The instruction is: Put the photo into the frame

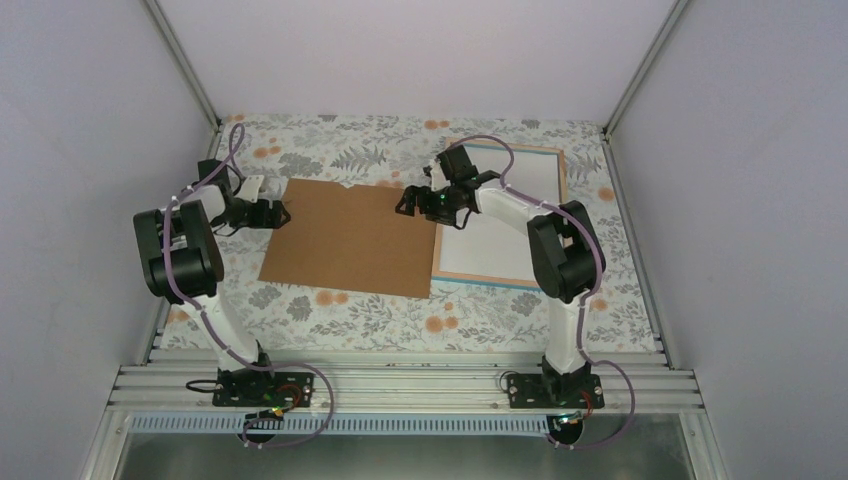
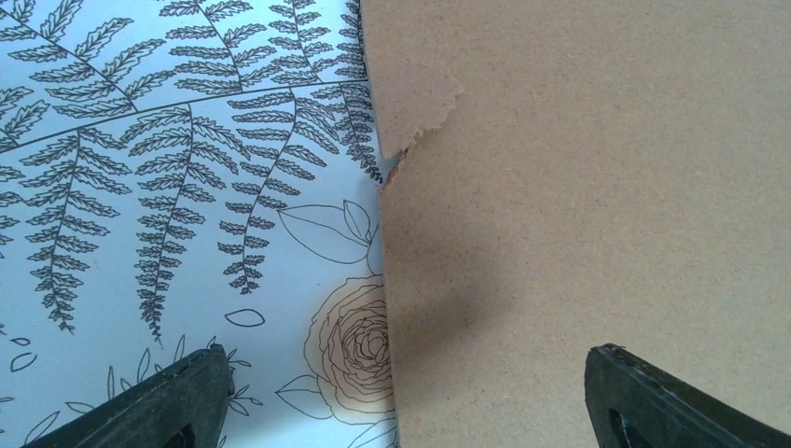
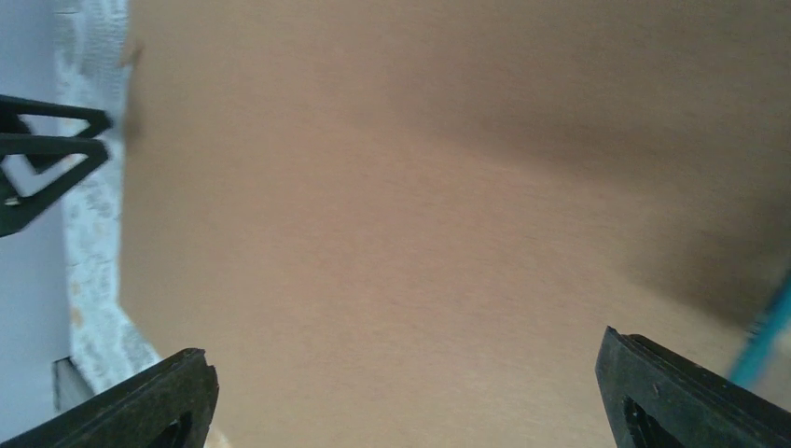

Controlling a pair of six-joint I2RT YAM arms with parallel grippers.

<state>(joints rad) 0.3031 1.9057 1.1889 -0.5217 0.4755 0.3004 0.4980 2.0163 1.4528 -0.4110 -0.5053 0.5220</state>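
The photo is not in view. The frame (image 1: 490,283) lies flat at the right, with a turquoise rim and a white inside; its rim shows as a blue streak in the right wrist view (image 3: 765,338). A plain brown backing board (image 1: 340,235) lies left of it, close beside its left side. My left gripper (image 1: 281,213) is open and empty, its jaws astride the board's left edge (image 2: 387,280). My right gripper (image 1: 408,201) is open and empty, low over the board's right part (image 3: 392,233).
A floral tablecloth (image 1: 400,310) covers the table. The board's left edge has a chipped notch (image 2: 420,140). Grey walls and metal posts enclose the table on three sides. The left gripper's fingers (image 3: 37,159) show at the right wrist view's left edge.
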